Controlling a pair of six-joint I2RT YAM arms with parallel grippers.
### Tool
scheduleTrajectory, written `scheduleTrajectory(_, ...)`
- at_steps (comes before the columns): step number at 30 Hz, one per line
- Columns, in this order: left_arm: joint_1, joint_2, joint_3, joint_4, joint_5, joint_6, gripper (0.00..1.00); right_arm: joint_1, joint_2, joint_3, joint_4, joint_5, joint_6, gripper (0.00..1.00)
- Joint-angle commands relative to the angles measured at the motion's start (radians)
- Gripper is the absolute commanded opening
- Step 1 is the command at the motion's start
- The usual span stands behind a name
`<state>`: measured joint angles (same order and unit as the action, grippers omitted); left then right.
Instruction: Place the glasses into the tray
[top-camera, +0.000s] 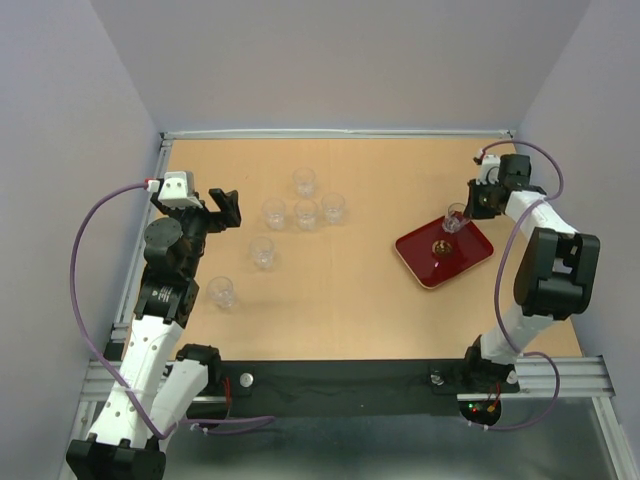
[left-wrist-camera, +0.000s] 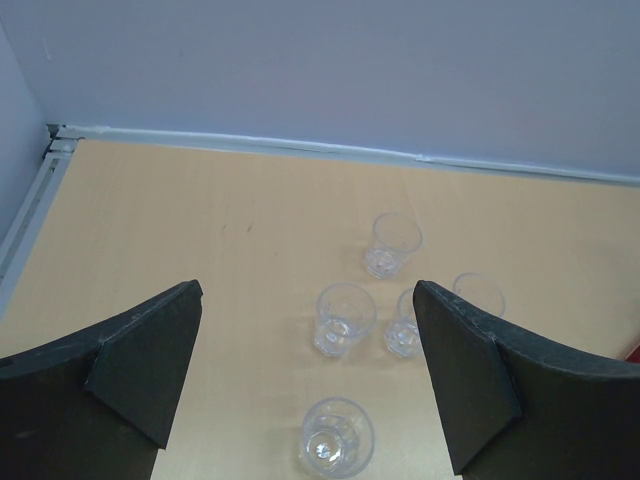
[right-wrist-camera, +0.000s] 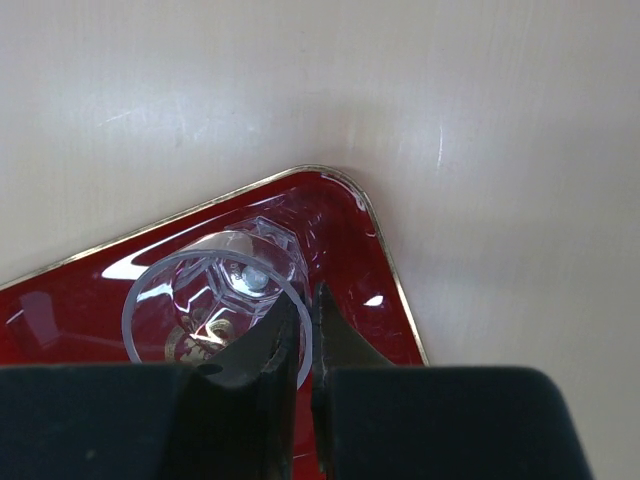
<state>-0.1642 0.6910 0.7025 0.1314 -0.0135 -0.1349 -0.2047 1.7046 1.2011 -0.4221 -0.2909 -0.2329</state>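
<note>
right gripper pinches 1 glass by its wall over tray corner | you want base flat inside rim before letting go | left gripper spread, empty

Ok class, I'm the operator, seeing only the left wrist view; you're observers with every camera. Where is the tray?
Observer: The tray lies on the right half of the table.
Operator: Anything in it?
Observer: The right tool pinches the seventh glass by its rim at the tray's far corner.
Operator: Any glass behind me?
Observer: Yes, the nearest glass stands closer to the near edge than the open left tool.
</note>
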Motion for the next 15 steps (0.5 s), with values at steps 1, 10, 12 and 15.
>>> scheduleTrajectory(1, -0.003, -0.015, 0.002, 0.059, 0.009, 0.0, 0.98, -0.01, 0.027, 0.052, 0.049, 0.035, -0.013, 0.08)
scheduleTrajectory(10, -0.003, -0.013, 0.0, 0.059, 0.009, 0.0, 0.98, -0.016, 0.075, 0.11, 0.052, 0.093, -0.023, 0.16)
scheduleTrajectory(12, -0.003, -0.008, 0.002, 0.059, 0.009, 0.0, 0.98, -0.019, 0.092, 0.132, 0.051, 0.099, -0.022, 0.26)
scheduleTrajectory(15, -0.003, -0.008, 0.0, 0.059, 0.009, 0.0, 0.98, -0.021, 0.099, 0.147, 0.051, 0.092, -0.023, 0.55)
